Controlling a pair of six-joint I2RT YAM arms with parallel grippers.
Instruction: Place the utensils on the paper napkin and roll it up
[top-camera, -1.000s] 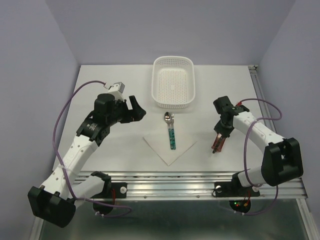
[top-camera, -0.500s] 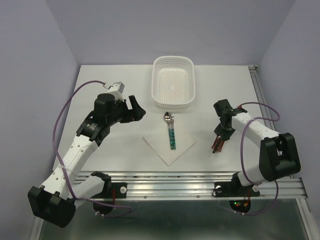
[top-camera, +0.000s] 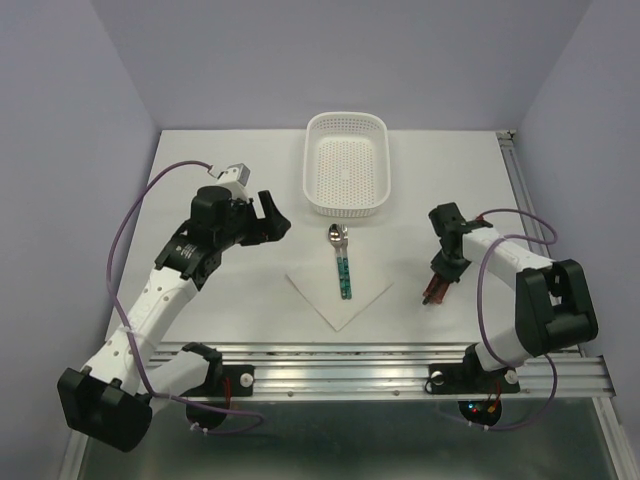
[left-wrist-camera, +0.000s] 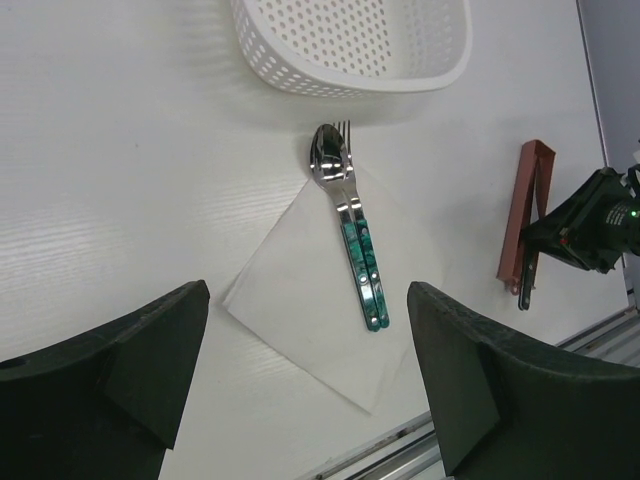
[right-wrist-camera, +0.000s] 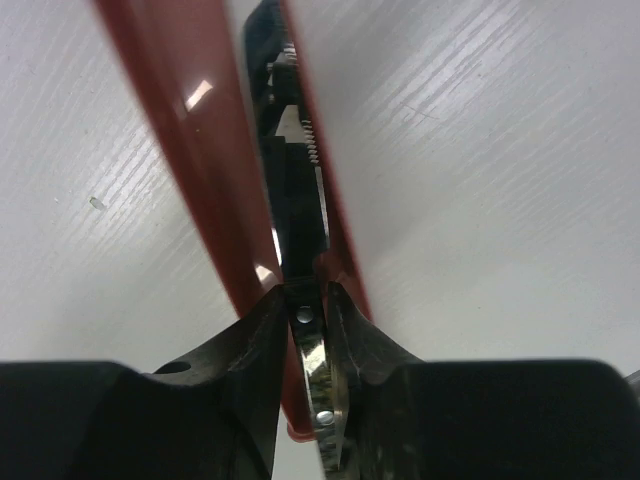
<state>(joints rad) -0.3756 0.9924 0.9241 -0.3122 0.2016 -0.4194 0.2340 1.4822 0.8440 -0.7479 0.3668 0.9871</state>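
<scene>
The white paper napkin (top-camera: 318, 290) lies as a diamond at the table's middle front. On it lie the spoon (top-camera: 340, 258) and a fork side by side, green handles toward me and silver heads toward the basket. They also show in the left wrist view, where the spoon (left-wrist-camera: 347, 212) lies on the napkin (left-wrist-camera: 290, 300). My left gripper (top-camera: 275, 222) is open and empty, above the table to the napkin's left. My right gripper (top-camera: 438, 280) is low at the table, right of the napkin. It is shut on the riveted dark handle of a knife in an open red box.
A white perforated basket (top-camera: 346, 205) stands behind the napkin, and also shows in the left wrist view (left-wrist-camera: 440, 75). The red box (left-wrist-camera: 520, 225) lies about a hand's width right of the napkin. A metal rail (top-camera: 400, 360) runs along the near table edge.
My right arm has folded in a little and its gripper has moved down slightly. The red box stays at nearly the same spot. My left arm, the napkin and the spoon have not moved.
</scene>
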